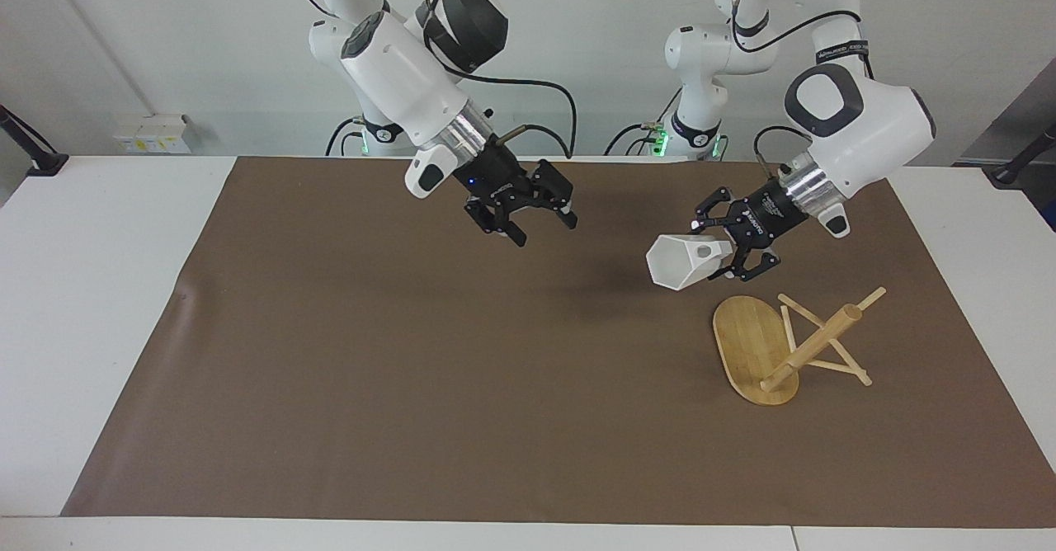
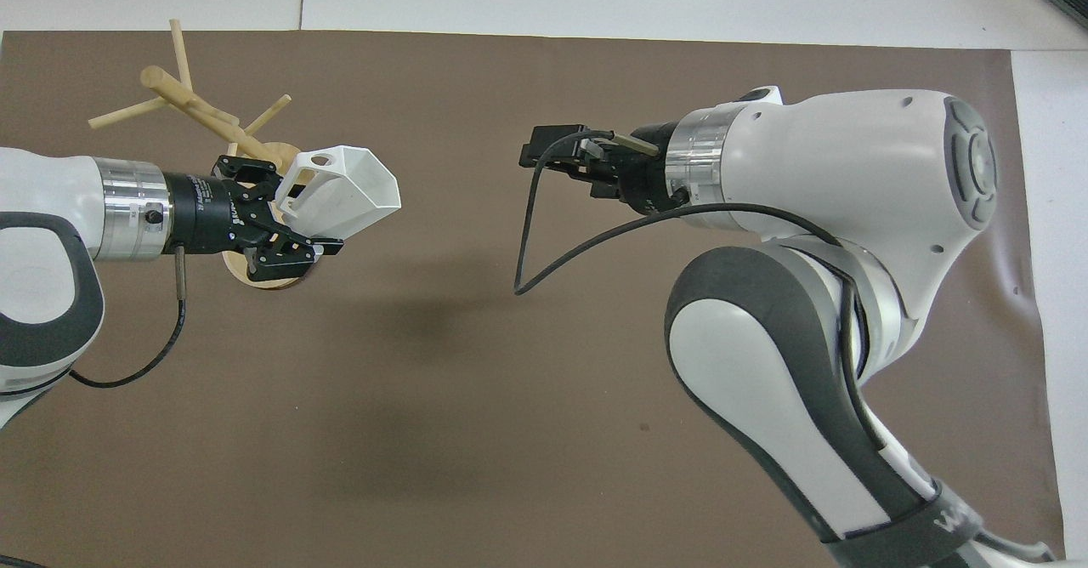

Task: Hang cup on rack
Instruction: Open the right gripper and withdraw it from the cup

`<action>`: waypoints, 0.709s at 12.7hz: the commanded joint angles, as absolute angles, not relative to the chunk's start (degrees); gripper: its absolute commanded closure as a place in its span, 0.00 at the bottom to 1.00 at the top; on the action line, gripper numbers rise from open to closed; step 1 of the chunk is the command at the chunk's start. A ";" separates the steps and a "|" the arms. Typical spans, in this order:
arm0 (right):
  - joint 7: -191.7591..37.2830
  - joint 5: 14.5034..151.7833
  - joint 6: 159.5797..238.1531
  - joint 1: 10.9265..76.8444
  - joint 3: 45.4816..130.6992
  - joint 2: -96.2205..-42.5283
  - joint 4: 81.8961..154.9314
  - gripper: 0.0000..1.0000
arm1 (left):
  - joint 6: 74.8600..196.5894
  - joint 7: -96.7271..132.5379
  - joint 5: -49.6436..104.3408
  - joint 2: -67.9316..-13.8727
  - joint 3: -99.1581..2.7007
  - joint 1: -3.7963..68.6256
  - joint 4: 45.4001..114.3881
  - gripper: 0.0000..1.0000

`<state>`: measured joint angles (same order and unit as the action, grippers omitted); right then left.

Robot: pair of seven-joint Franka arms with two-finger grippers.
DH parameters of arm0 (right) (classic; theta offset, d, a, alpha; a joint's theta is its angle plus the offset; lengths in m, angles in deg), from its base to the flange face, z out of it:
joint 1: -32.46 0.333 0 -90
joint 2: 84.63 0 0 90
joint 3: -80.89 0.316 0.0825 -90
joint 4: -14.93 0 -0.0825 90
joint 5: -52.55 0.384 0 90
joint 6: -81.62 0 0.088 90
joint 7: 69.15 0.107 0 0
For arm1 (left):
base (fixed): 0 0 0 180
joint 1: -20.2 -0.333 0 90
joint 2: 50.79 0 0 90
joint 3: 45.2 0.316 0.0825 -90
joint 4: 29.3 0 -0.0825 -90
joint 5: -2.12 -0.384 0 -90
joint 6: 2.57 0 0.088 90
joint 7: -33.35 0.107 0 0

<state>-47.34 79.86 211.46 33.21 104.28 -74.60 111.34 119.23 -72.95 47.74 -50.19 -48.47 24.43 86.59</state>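
The small white faceted cup with a pierced blocky handle (image 1: 684, 260) (image 2: 344, 192) hangs tilted in the air over the brown mat (image 1: 412, 386), pinched at its handle end by the left gripper (image 1: 724, 256) (image 2: 293, 221), above the edge of the bamboo rack's (image 1: 784, 345) (image 2: 204, 113) oval base. The right gripper (image 1: 540, 225) (image 2: 544, 147) hovers over the mat's middle, well apart from the cup, fingers spread and holding nothing

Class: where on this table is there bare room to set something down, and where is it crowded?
The brown mat is bare toward the right arm's end. It is crowded where the left gripper holds the cup above the rack.
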 commanded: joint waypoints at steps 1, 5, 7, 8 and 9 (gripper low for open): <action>-54.44 75.94 204.17 32.55 98.67 -76.45 110.90 0.00 | 124.94 -78.43 46.68 -52.54 -48.80 24.42 89.96 1.00; -63.07 73.49 195.37 32.55 89.09 -78.73 110.81 0.00 | 131.35 -81.43 46.68 -52.46 -48.80 24.33 91.54 1.00; -65.98 65.87 192.55 32.55 86.79 -79.87 110.73 0.00 | 133.65 -83.71 46.68 -52.46 -48.80 24.24 91.98 1.00; -66.07 62.95 191.49 32.55 86.17 -80.14 110.73 0.00 | 134.18 -84.33 46.68 -52.46 -48.80 24.24 92.07 1.00; -66.08 61.10 190.53 32.55 84.77 -80.41 110.73 0.00 | 134.88 -84.69 46.68 -52.37 -48.80 24.24 92.07 1.00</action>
<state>-65.04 64.77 192.48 32.52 85.97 -79.38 110.65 132.93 -82.34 47.74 -50.43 -48.56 24.38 90.07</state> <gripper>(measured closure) 0.000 0.247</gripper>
